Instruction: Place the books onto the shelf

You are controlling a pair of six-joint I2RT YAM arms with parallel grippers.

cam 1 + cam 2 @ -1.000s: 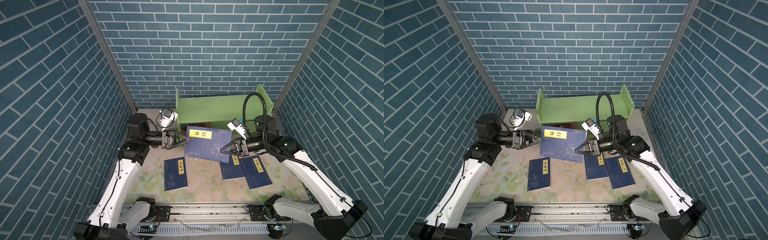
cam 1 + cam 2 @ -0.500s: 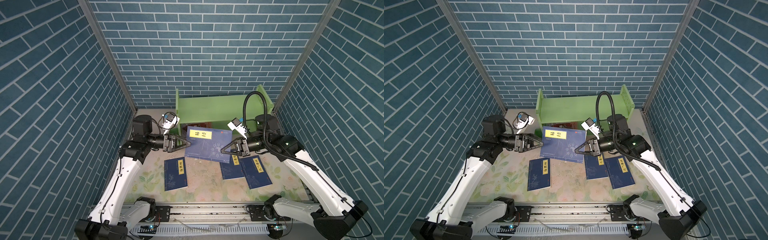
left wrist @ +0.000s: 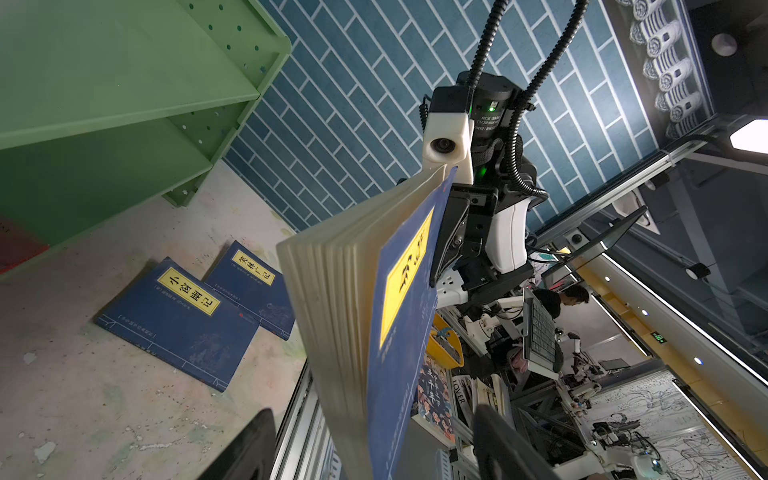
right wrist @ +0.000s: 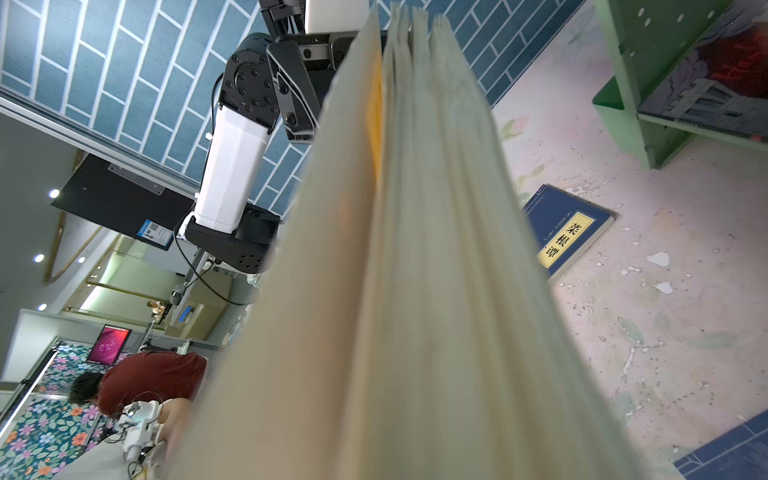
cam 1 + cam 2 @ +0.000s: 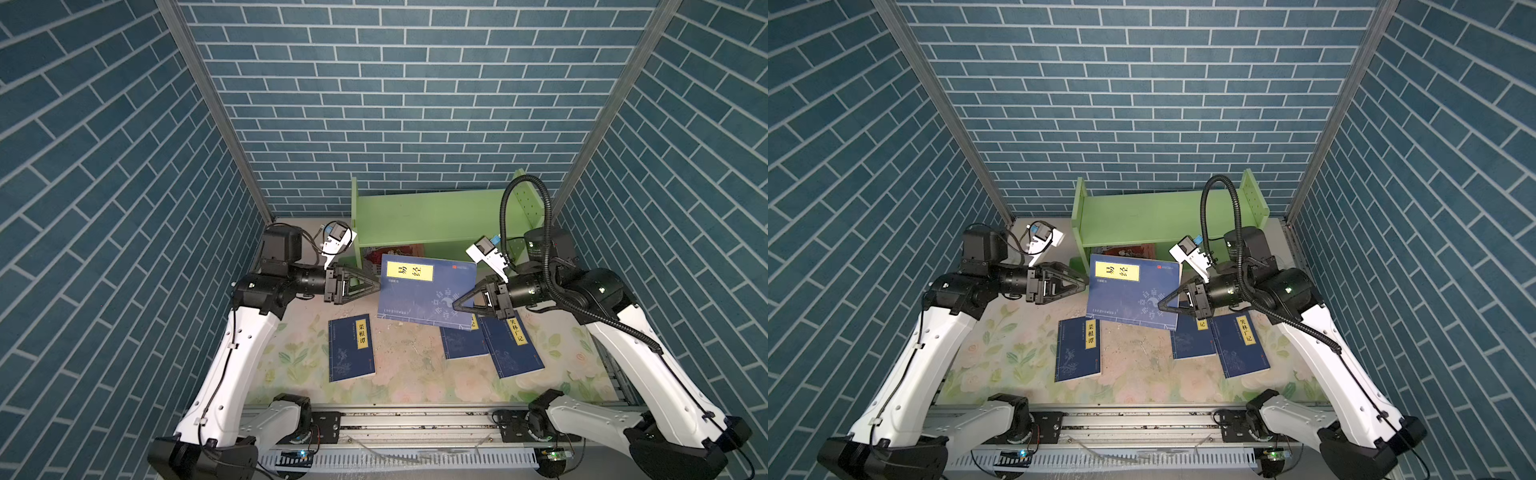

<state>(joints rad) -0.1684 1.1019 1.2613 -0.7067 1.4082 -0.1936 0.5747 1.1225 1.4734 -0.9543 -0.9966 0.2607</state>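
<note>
Little has changed over the last second: the left arm (image 5: 249,353) has edged its upper links slightly toward the shelf (image 5: 415,216), while the raised book (image 5: 419,299) hangs in nearly the same spot above the tabletop (image 5: 411,365), in front of the shelf's lower tier. The right gripper (image 5: 455,302) stays clenched on that book's right edge and carries it with the cover facing up in both top views. The left gripper (image 5: 376,286) stays spread; in the left wrist view its black fingers (image 3: 245,453) stand on either side of the book's left edge without pressing on it. The raised book is a thin paperback with a matte dark blue cover, a yellow rectangular title label and a cream page block that fans loose. Three more blue paperbacks lie flat on the tabletop. The left-hand paperback (image 5: 351,349) lies alone nearer the left arm. The middle paperback (image 5: 461,345) and the right-hand paperback (image 5: 515,349) lie side by side, touching, below the right gripper, the middle one partly hidden by the raised book. A red-and-grey illustrated book (image 5: 395,251) lies on the shelf's lower tier. The shelf is made of flat light green panels, its sides pierced with small round holes. The tabletop bears a faded floral print, scuffed and flecked. A ribbed black cable hose (image 5: 503,212) arches over the right arm.
</note>
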